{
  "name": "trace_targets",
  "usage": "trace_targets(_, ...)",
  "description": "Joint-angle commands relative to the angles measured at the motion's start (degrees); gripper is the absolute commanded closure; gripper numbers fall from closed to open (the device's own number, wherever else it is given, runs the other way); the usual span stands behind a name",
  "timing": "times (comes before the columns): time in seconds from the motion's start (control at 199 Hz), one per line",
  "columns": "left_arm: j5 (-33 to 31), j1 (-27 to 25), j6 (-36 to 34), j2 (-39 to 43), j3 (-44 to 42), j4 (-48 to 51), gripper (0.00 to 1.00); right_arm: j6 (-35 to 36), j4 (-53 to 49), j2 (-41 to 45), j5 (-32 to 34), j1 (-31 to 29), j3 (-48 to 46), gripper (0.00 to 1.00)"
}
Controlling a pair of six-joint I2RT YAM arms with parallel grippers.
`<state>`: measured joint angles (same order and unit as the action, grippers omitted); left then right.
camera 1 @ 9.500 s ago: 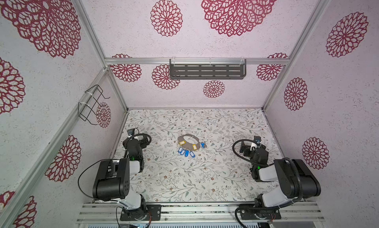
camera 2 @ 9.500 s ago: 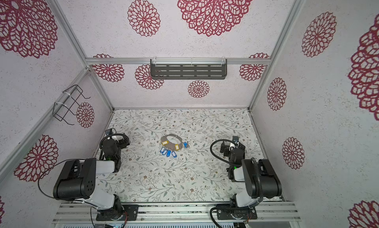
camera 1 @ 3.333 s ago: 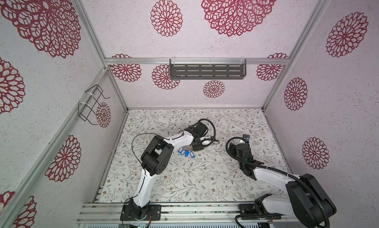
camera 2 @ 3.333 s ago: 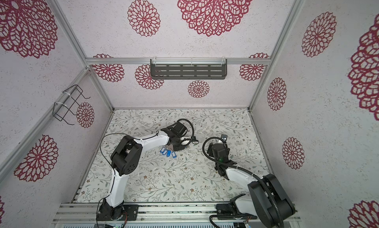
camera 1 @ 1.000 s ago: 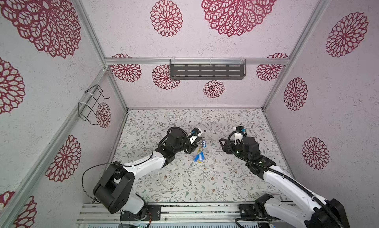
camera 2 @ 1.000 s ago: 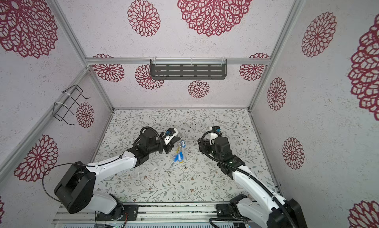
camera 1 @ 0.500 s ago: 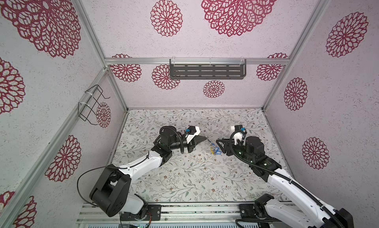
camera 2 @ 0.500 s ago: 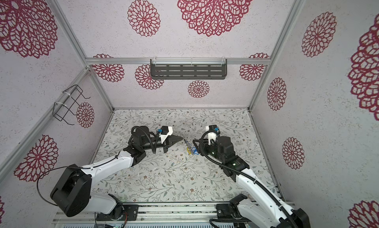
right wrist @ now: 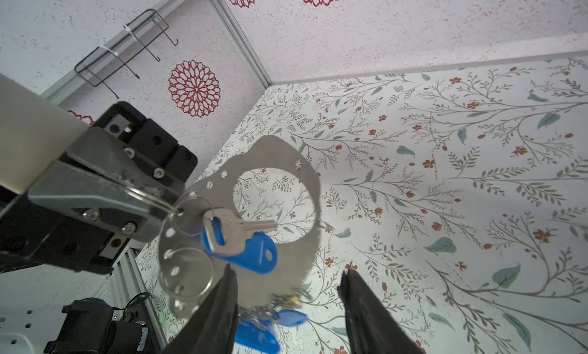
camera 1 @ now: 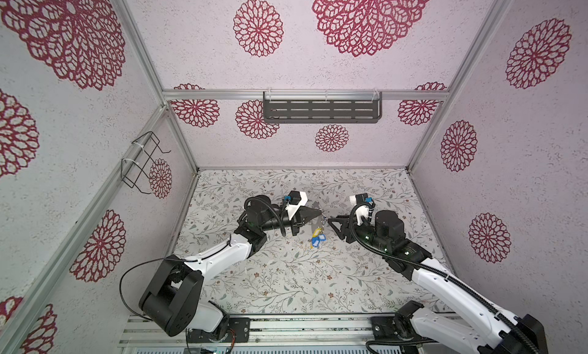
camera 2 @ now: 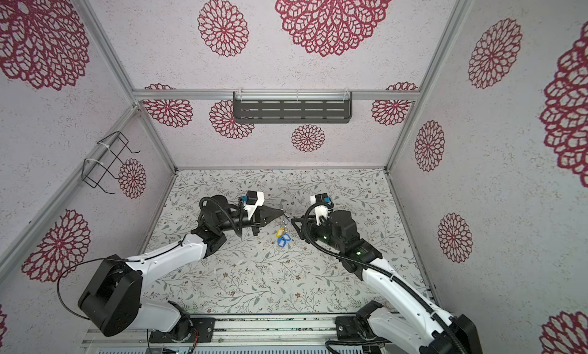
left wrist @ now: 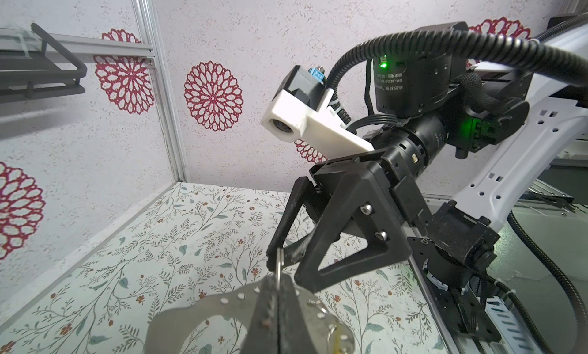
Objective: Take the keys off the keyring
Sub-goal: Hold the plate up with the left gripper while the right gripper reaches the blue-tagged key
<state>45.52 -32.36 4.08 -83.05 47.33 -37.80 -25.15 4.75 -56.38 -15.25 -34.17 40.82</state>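
The left gripper (right wrist: 168, 206) is clenched tight on a thin metal ring attached to the keyring (right wrist: 276, 155). Its two fingers are pressed together with that ring pinched between them and the flat grey plate hanging from it, held up clear of the table (camera 1: 286, 282). In the right wrist view a silver key (right wrist: 241, 231) with a blue tag (right wrist: 257, 255) hangs against the face of the plate just beside that grip. More blue tags dangle, blurred, past the plate's rim. The right gripper (right wrist: 288, 271) is released, its black fingers (right wrist: 222, 304) standing apart and holding nothing. A stretch of the plate's rim lies in the gap between them, and whether either finger touches the metal I cannot tell. In both top views the two grippers face each other, tips close together, a little toward twelve o'clock from the middle of the table, with the right one at three o'clock of the left. The keys (camera 1: 317, 237) hang in a bunch at six o'clock of that spot, a yellow tag (camera 1: 316, 231) nearest the grippers and the blue ones beyond it; whether they reach the table I cannot tell
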Motion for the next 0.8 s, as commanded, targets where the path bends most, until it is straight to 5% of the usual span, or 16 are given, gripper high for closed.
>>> trace_targets(0.0,0.45,0.45,2.75,-0.96,0.04,-5.88,1.0,2.21,3.1,-1.1,-0.4,-0.93,2.12,0.42)
trace_targets(0.573,0.87,0.56,5.59,-2.59,1.71,-7.26,1.0,7.61,3.31,3.44,9.47,-1.95,-3.68,0.39)
trace_targets(0.8,0.98,0.67,6.36,-3.25,2.15,-7.95,1.0,9.49,8.33,6.51,6.51,-1.95,-7.91,0.34)
